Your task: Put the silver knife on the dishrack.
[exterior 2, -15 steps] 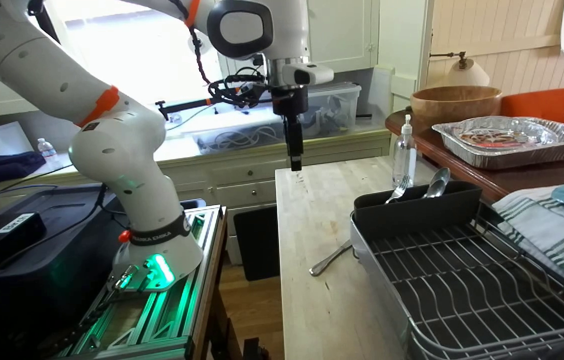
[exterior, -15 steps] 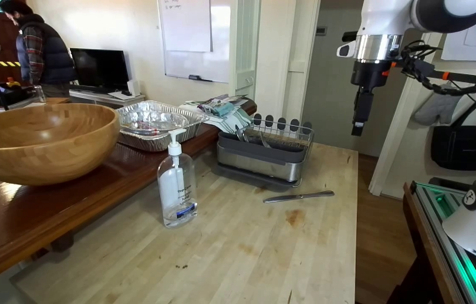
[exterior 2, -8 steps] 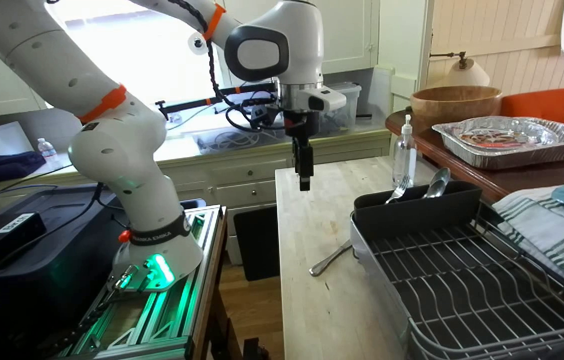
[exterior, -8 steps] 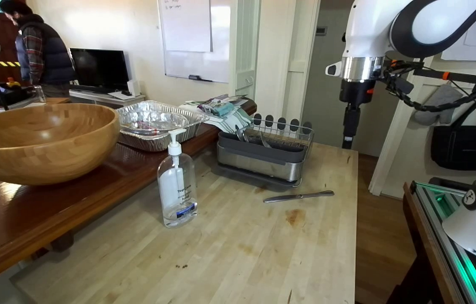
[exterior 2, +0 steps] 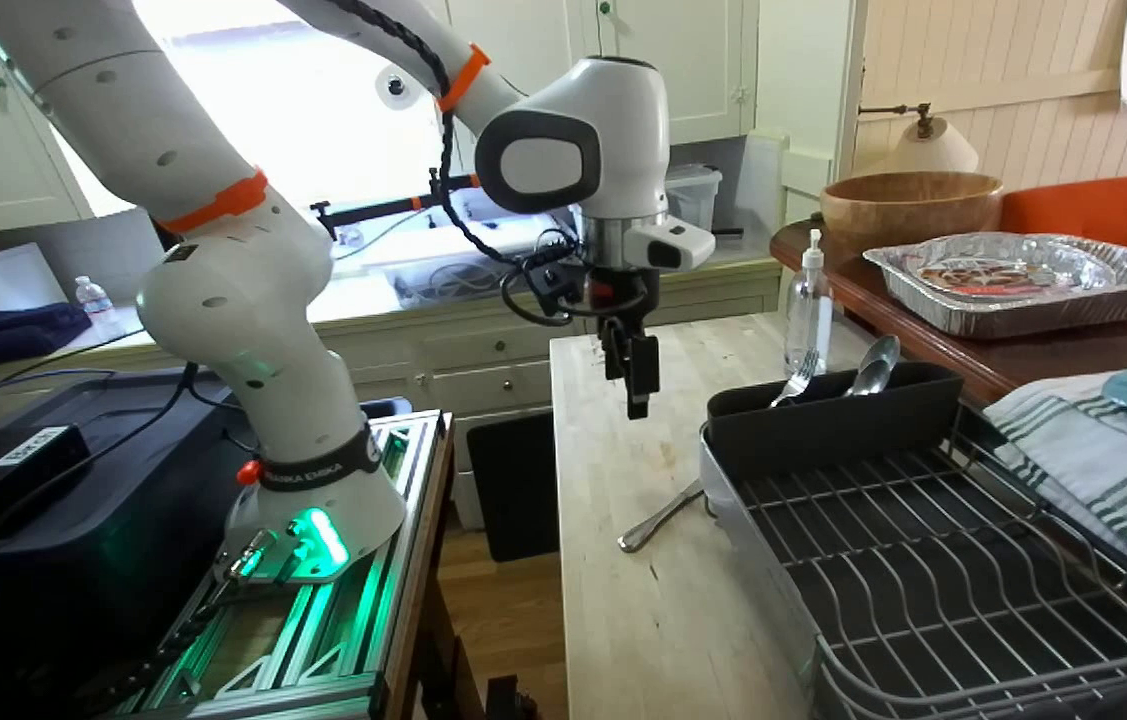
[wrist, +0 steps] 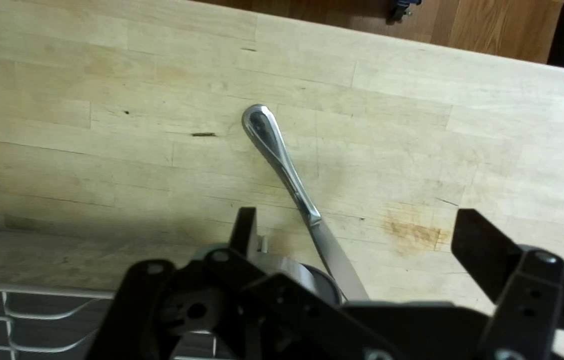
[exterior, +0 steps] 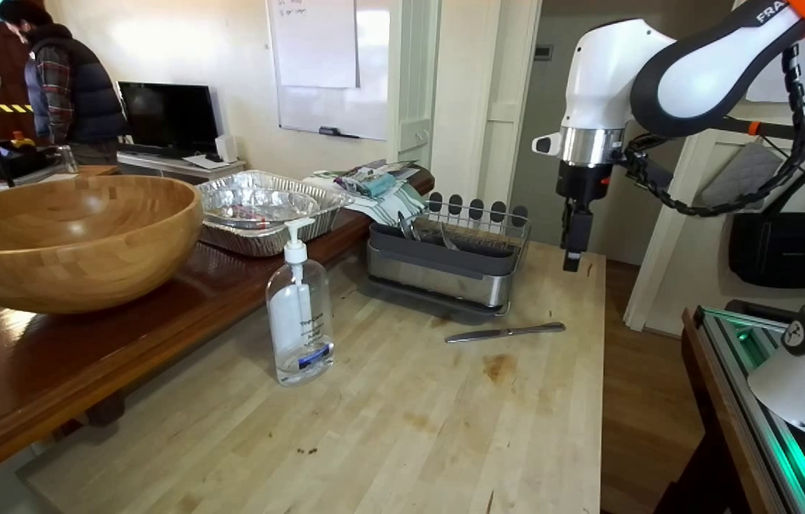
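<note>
Wrist view close, facing down; both exterior views: dishrack [exterior: 438, 274] from opposite sides.

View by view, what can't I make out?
Thin silver metal knife: blade tip hidden, in an exterior view, by the low grey metal dishrack; in the wrist view, by the black gripper.
Silver metal fork: lower end hidden, in an exterior view, by dark oblong cutlery holder.
White paper sheet: in an exterior view, writing too small; top cut off by edge.

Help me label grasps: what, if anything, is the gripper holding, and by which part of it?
Nothing is held: the gripper is open, and the silver knife lies on the wooden tabletop.
</note>
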